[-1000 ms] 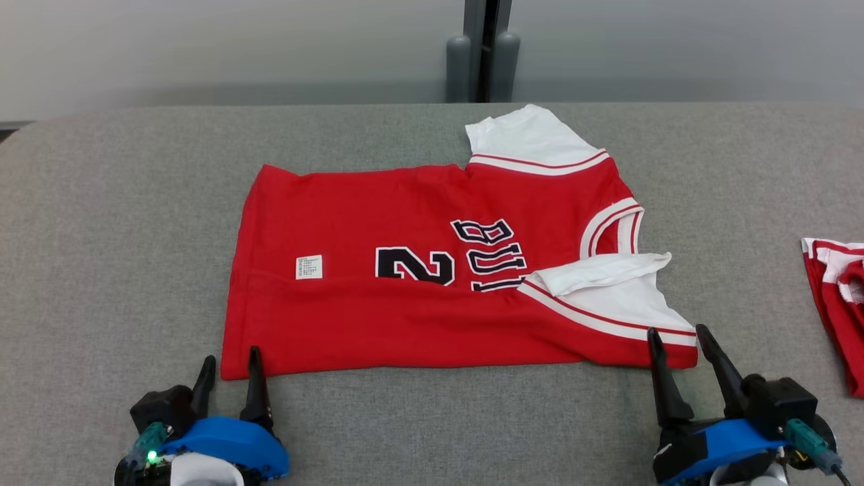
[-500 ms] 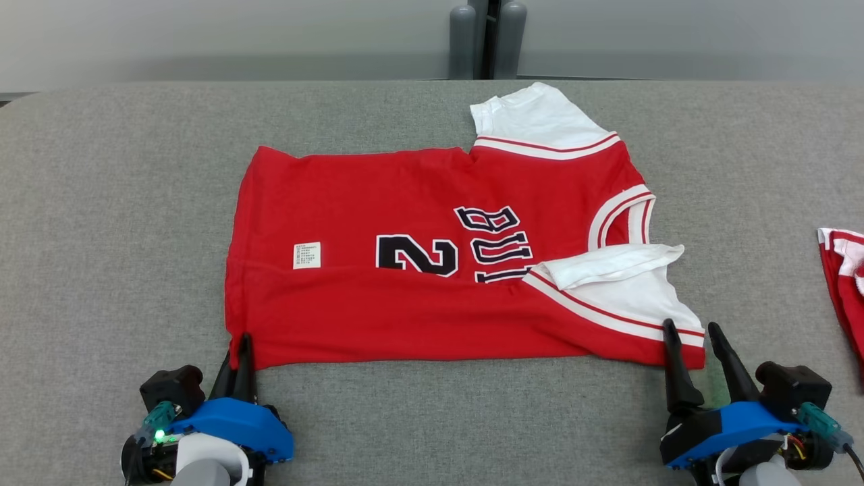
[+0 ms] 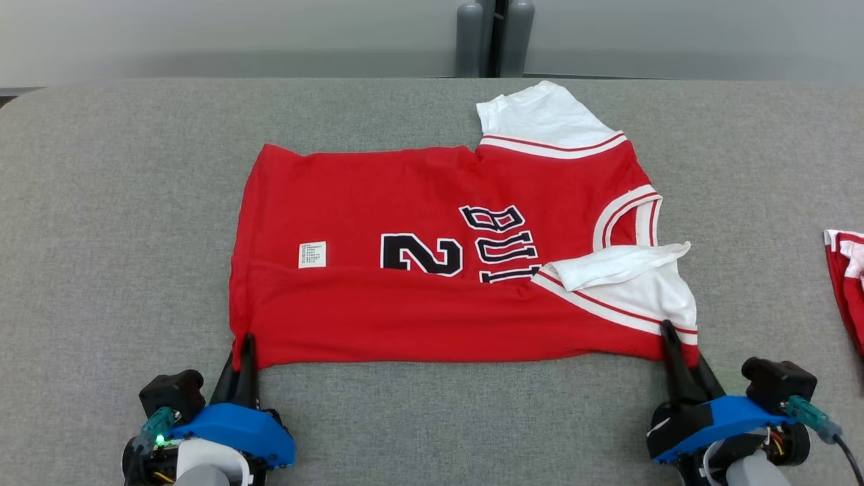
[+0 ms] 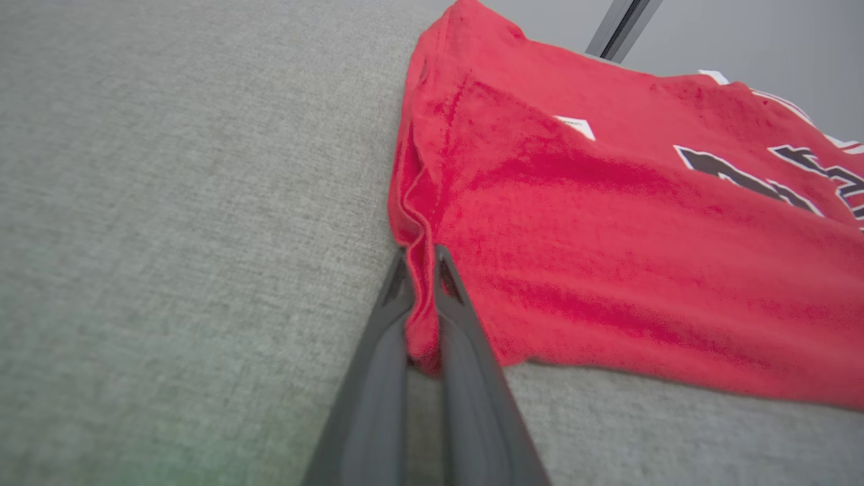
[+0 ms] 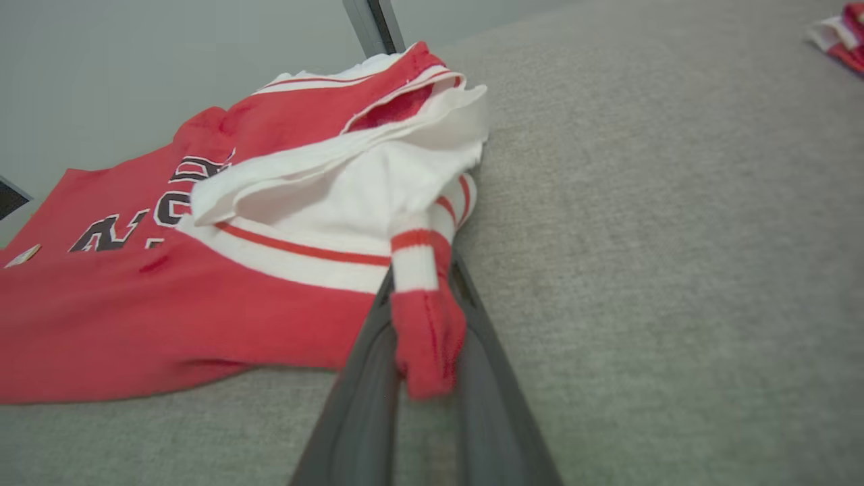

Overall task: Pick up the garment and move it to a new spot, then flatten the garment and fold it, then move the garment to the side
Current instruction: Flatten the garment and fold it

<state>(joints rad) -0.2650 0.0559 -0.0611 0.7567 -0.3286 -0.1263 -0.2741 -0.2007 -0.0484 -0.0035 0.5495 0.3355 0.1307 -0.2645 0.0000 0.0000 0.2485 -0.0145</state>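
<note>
Pinching jersey (image 3: 405,196), both end effectors (image 3: 241,345) (image 3: 678,345)

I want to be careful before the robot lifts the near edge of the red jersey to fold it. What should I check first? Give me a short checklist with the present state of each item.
1. The left gripper is shut on the near left corner of the jersey: ok.
2. The right gripper is still closing on the near right corner, with red and white hem between its fingers: not yet ok.
3. Each grip holds both fabric layers: cannot tell.
4. The jersey lies flat: not ok, the near white sleeve is turned back onto itself.
5. The second red garment lies apart from the jersey: ok.
</note>
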